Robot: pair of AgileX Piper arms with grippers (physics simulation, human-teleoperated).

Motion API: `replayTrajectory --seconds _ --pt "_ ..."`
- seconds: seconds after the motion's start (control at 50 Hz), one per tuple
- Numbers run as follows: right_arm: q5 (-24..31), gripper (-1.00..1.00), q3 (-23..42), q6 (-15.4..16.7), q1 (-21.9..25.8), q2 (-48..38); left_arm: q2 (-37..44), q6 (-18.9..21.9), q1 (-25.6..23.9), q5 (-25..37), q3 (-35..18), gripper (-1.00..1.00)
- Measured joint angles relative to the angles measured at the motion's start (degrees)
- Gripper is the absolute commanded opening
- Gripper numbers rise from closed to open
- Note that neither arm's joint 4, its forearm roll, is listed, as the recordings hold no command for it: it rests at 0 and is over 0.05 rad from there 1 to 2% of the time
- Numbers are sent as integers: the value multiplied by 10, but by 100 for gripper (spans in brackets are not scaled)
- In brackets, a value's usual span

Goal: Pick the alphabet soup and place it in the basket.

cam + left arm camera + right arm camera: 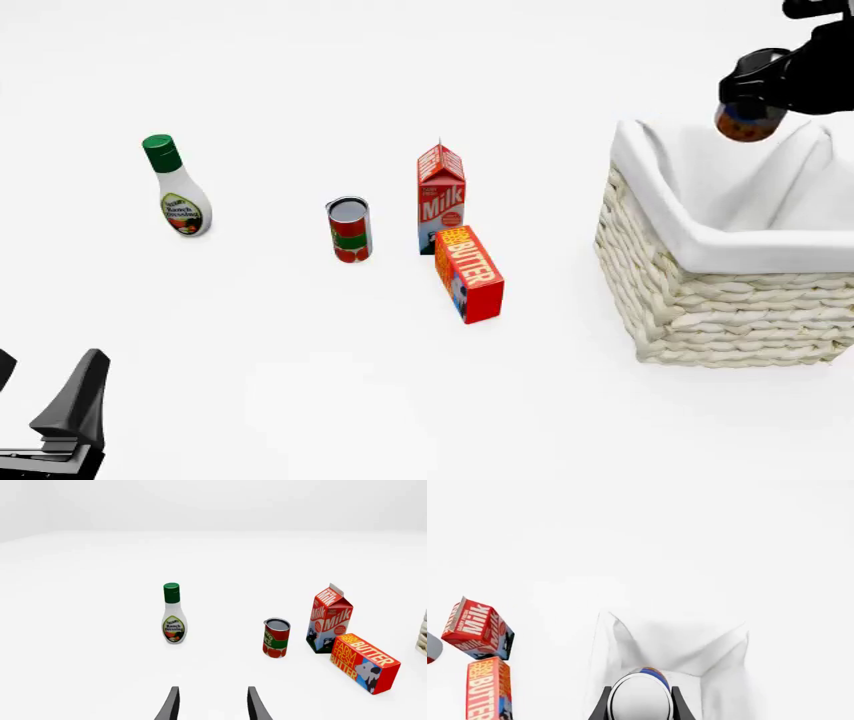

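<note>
While the left gripper (47, 420) idles low at the near edge of the table with its fingers spread and nothing between them, the work is all on the other side. Ahead of that idle pincer and well apart from it stand the ranch dressing bottle (176, 187), then, off to its right, the red-and-green can (350, 230), the butter box (470, 273) and the milk carton (442, 198); none of these belongs to the task.

Farther out, the right gripper (640, 700) is clenched on the alphabet soup (642, 694): the wrist view shows the can's silver top filling the gap between the two dark fingers, with a sliver of blue label beyond it. In the front view the soup's orange-brown lower end hangs out beneath the gripper, in the air. Directly below and beyond the held can lies the basket (694, 300), its white cloth lining (680, 645) open under the fingers.

By my reading the carry is all but done and the placing step is in hand. The can seems to sit over the far part of the opening, near the back rim, so the next move likely calls for lowering it inside the lining, clear of the rim, before the fingers release. Dropped from this height it might tip or bounce.
</note>
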State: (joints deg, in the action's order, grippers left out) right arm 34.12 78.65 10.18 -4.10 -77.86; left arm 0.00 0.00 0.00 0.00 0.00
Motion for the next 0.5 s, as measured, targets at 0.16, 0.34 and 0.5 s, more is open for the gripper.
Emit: replayTrajectory --seconds 0.16,0.34,0.5 --pt "-7 -100 -7 2 -23 4 0 0 0 0 0 100" --pt "-19 -100 -12 3 -45 2 0 0 0 0 0 100" --pt "-38 -100 -30 3 -54 -2 0 0 0 0 0 100"
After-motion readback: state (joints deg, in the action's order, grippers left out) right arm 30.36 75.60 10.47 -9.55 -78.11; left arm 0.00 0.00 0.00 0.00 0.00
